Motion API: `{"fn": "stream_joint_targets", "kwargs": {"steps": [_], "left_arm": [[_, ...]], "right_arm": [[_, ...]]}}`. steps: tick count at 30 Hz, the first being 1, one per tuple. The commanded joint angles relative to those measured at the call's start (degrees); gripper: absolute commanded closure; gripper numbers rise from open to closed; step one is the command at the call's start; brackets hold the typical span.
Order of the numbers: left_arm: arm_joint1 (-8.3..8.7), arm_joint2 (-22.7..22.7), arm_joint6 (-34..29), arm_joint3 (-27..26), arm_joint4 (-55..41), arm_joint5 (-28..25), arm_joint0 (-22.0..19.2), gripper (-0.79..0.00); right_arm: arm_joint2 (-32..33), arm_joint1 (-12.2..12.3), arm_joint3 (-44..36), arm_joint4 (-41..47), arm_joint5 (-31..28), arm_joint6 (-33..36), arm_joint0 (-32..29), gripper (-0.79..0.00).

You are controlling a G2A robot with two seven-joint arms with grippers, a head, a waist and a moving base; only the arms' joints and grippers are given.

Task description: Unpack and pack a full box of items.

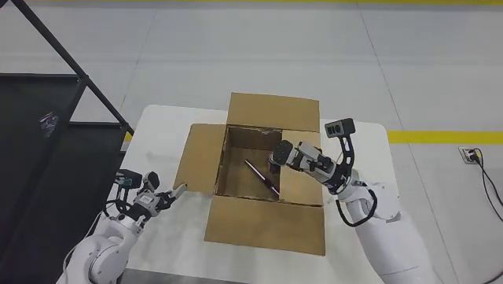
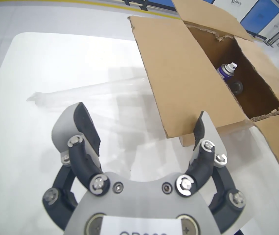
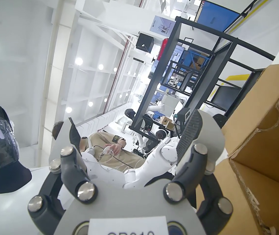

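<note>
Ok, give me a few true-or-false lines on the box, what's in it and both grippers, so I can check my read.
1. The box stands open, its flaps folded out. True.
2. The left gripper holds the spray can. False: it is open and empty beside a flap, and the can is inside the box.
3. The right gripper is open with nothing in it. True.
4. The box has nothing in it. False: the spray can and a thin dark stick are inside.
</note>
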Motion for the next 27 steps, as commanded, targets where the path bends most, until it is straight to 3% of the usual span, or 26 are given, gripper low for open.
{"fn": "stream_joint_targets", "kwargs": {"steps": [1, 16, 27], "left_arm": [[0.00, 0.2, -0.2, 0.6, -0.1, 0.0, -0.3, -0.785], [0.17, 0.4, -0.4, 1.1, -0.2, -0.3, -0.8, -0.785], [0.64, -3.4, 3.9, -10.8, 0.7, -0.5, 3.5, -0.785]], "right_arm": [[0.9, 0.3, 0.0, -1.4, 1.3, -0.7, -0.4, -0.785], [1.1, 0.4, -1.9, -0.6, 1.1, -1.6, -1.7, -0.785], [2.9, 1.3, -4.1, 0.1, -0.6, 1.4, -2.7, -0.785]]}}
